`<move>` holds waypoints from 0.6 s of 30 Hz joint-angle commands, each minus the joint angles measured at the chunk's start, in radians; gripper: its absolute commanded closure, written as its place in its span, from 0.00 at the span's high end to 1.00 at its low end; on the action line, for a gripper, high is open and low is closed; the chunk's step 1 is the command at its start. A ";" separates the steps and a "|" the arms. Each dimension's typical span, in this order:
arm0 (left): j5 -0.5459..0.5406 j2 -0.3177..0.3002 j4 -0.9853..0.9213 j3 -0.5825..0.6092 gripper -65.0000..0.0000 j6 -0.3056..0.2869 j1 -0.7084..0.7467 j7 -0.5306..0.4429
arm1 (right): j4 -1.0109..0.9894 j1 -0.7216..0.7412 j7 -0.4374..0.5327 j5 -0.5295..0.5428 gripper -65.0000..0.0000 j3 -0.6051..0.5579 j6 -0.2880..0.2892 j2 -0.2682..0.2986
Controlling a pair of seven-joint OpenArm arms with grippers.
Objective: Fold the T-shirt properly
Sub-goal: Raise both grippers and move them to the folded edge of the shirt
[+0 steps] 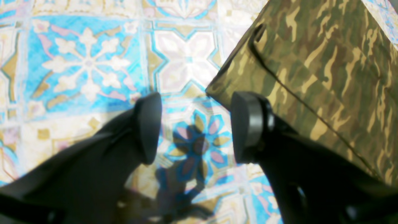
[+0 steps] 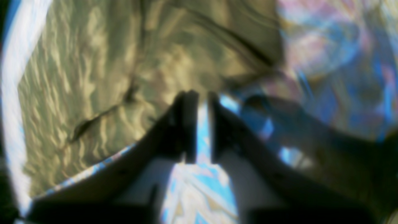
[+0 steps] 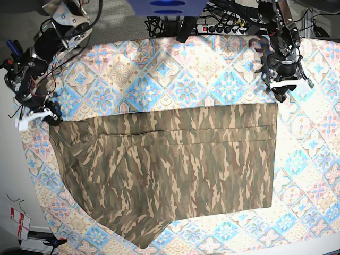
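A power strip [image 3: 226, 24] and cables lay at the table's far edge. The tablecloth [image 3: 175, 69] – pastel blue and pink tiles – covered the table. The camouflage T-shirt [image 3: 170, 164] lay partly folded across it. The left gripper [image 1: 192, 127] hovered beside its corner, jaws apart. The right gripper [image 2: 202, 124] – jaws nearly together – sat at the shirt's edge; it pinched no cloth.

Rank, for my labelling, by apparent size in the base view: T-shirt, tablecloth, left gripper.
1. tablecloth, spreading beyond the shirt on all sides.
2. T-shirt.
3. left gripper, smallest by far.
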 commanded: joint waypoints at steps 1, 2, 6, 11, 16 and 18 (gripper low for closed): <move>-0.001 -0.017 0.018 -0.003 0.54 -0.009 0.001 -0.024 | -0.019 0.015 0.005 0.028 0.19 0.028 0.010 0.018; -0.001 -0.017 0.018 -0.004 0.54 -0.009 0.001 -0.024 | -0.045 0.017 0.005 0.057 0.23 0.046 0.010 0.018; -0.003 -0.039 0.018 -0.004 0.54 -0.009 0.002 -0.024 | -0.105 0.012 0.013 0.206 0.37 0.062 0.010 0.038; -0.003 -0.039 0.018 -0.009 0.54 -0.009 0.002 -0.024 | -0.197 0.020 0.018 0.284 0.41 0.065 0.010 0.064; -0.003 -0.039 0.018 -0.009 0.54 -0.009 0.002 -0.024 | -0.262 0.020 0.068 0.283 0.41 0.091 0.010 0.088; -0.003 -0.039 0.018 -0.009 0.54 -0.009 0.002 -0.024 | -0.295 0.020 0.091 0.281 0.41 0.093 0.010 0.099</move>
